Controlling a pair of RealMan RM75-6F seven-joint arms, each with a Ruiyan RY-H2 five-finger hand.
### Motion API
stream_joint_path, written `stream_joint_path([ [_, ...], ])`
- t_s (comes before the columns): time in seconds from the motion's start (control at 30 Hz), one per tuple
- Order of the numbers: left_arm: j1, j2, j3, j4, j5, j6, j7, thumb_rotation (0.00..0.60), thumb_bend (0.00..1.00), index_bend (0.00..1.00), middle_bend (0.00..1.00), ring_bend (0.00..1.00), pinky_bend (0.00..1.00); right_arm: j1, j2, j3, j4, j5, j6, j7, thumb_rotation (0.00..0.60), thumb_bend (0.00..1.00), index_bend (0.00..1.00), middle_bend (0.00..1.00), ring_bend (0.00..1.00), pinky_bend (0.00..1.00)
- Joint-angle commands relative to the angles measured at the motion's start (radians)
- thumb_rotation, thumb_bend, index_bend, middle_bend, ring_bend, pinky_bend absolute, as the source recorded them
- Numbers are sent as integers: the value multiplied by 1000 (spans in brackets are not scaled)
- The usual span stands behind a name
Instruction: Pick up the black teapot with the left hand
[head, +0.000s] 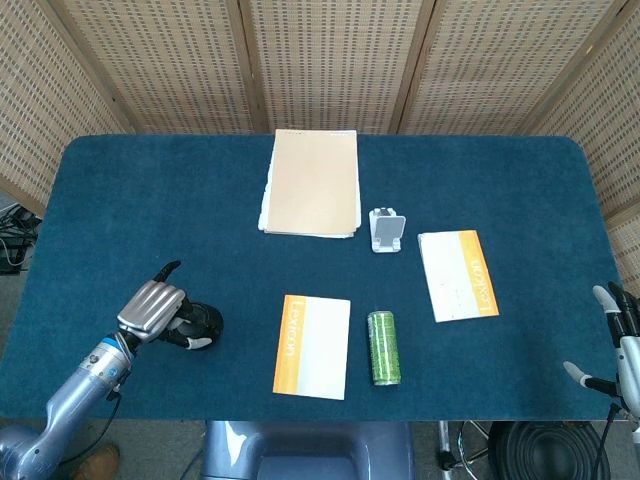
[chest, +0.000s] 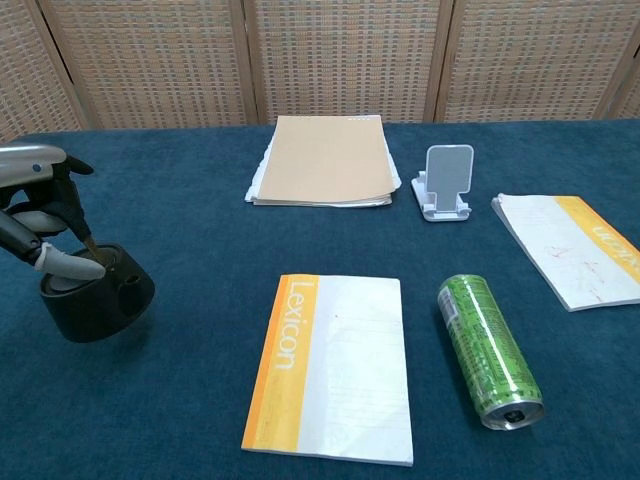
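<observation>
The black teapot (chest: 97, 305) is small and round, seen near the left edge in the chest view and as a dark shape (head: 205, 323) at the front left in the head view. My left hand (head: 152, 308) grips it from above, fingers curled over its top, and the same left hand (chest: 40, 215) shows in the chest view. The pot looks tilted and lifted slightly off the blue cloth. My right hand (head: 618, 335) hangs past the table's right front corner with fingers spread, holding nothing.
An orange-edged notebook (head: 312, 346) and a lying green can (head: 383, 347) are right of the teapot. A tan folder (head: 311, 183), a white phone stand (head: 386, 230) and a second notebook (head: 457, 274) lie further back and right on the blue table (head: 140, 200).
</observation>
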Motion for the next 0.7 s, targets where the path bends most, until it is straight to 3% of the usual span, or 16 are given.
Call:
stream_joint_path([
  [0.03,-2,20,2,-18,-1,-6,12,240,389,1000,1000,865,45,-1,2,0,-1,-1,2,3,600,0,0,0,0,0],
  [0.07,-2,23,2,-20,1,-6,12,210,517,1000,1000,865,45,-1,2,0,-1,-1,2,4,600,0,0,0,0,0],
  [0.13,-2,31,2,-26,4,-8,11,188,649,1000,1000,865,48,-2,4,0,-1,-2,3,7,600,0,0,0,0,0],
  [0.23,0,41,2,-34,13,-4,17,176,742,1000,1000,865,54,-4,6,0,-2,-4,6,13,600,0,0,0,0,0],
  [0.47,2,40,3,-30,21,5,38,133,762,1000,1000,865,98,-4,7,-1,-2,-5,6,13,600,0,0,0,0,0],
  [0.7,6,5,-1,29,51,33,73,117,754,1000,1000,866,438,-3,6,0,-1,-3,4,13,600,0,0,0,0,0],
])
